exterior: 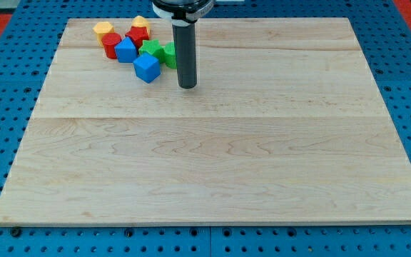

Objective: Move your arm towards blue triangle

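The blue triangle point(125, 50) lies in a cluster of blocks near the board's top left. My tip point(187, 86) rests on the board to the right of the cluster and a little lower than it. A blue cube point(147, 68) lies just left of my tip, between it and the triangle. A green block point(170, 54) sits right beside the rod's left side, partly hidden by it. Another green block point(150, 49) lies between that one and the triangle.
A red block point(110, 44) touches the triangle's left side. A yellow block point(103, 29), a red block point(137, 34) and a yellow block point(140, 22) lie above. The wooden board point(212, 157) rests on a blue pegboard.
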